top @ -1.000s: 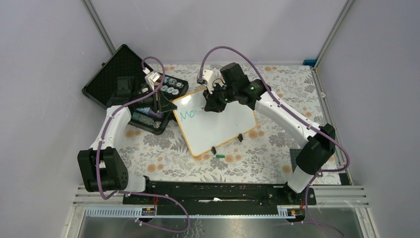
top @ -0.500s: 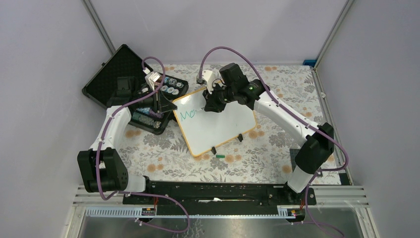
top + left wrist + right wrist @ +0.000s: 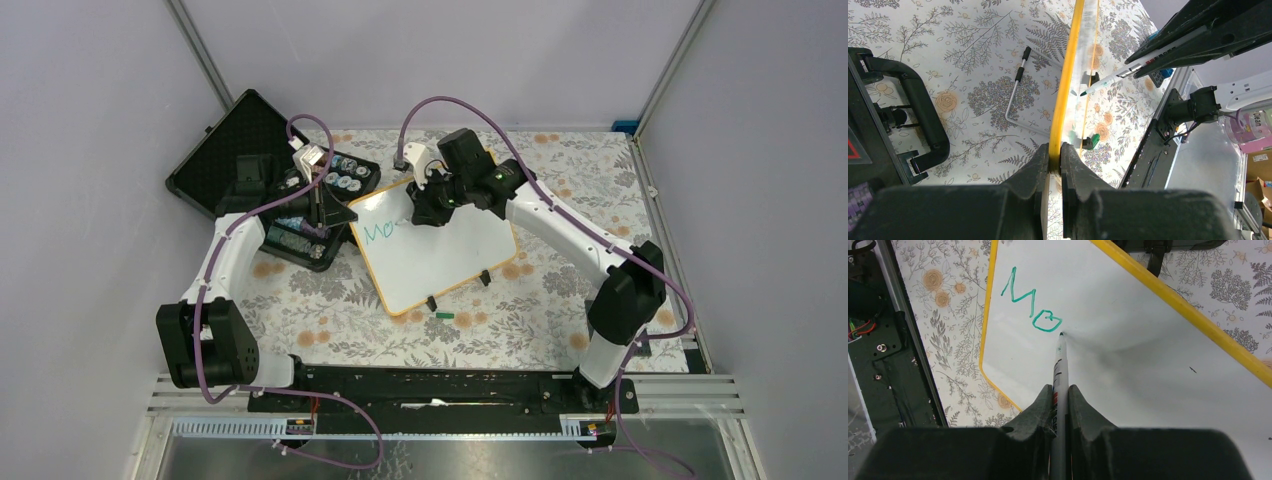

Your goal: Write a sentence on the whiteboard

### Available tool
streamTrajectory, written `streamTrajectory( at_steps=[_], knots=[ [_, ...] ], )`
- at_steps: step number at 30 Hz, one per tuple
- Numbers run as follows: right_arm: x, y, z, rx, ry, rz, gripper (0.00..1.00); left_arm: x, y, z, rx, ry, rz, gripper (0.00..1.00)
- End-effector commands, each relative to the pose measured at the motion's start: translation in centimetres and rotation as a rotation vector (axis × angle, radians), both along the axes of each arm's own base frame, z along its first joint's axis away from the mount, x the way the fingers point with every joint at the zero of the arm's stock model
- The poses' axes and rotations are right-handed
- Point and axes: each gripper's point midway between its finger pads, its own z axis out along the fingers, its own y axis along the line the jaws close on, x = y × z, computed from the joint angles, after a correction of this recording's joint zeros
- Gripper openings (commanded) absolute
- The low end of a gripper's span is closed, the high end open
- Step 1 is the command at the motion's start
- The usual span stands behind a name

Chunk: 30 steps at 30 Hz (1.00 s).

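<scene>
The whiteboard point(image 3: 440, 255), white with an orange-yellow rim and two black clip feet, lies tilted on the floral cloth. Green writing point(image 3: 377, 233) near its far left corner reads "Mo" point(image 3: 1031, 307). My left gripper point(image 3: 345, 215) is shut on the board's yellow rim point(image 3: 1054, 150) at the left corner. My right gripper point(image 3: 432, 212) is shut on a grey marker point(image 3: 1060, 375). Its tip point(image 3: 1061, 334) touches the board just right of the "o". The marker also shows in the left wrist view point(image 3: 1108, 82).
An open black case point(image 3: 225, 150) with a tray of small round items point(image 3: 340, 180) stands at the far left, behind my left arm. A green marker cap point(image 3: 445, 314) lies on the cloth near the board's front edge. A thin metal handle point(image 3: 1015, 92) lies on the cloth.
The green "o" has been closed after the "M". My right gripper and the marker have shifted slightly left along the board. The left arm has not moved.
</scene>
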Motion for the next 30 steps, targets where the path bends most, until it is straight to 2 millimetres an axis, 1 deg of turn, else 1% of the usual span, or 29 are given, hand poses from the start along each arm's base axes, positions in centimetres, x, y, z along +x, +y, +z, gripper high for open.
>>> streamTrajectory(
  at_steps=[1,5,14,30],
  knots=[
    [1.4,0.6,2.1,0.042,-0.056,-0.017,0.00,0.6,0.3,-0.1,0.070,-0.095,0.004,0.00],
    [1.6,0.5,1.8,0.034,-0.058,-0.021,0.00,0.6,0.3,-0.1,0.071,-0.095,0.006,0.00],
    [1.7,-0.1,0.4,-0.008,-0.058,-0.039,0.00,0.6,0.3,-0.1,0.071,-0.092,0.008,0.00],
    [1.2,-1.3,-0.6,-0.043,-0.061,-0.051,0.00,0.6,0.3,-0.2,0.069,-0.090,0.005,0.00]
  ],
)
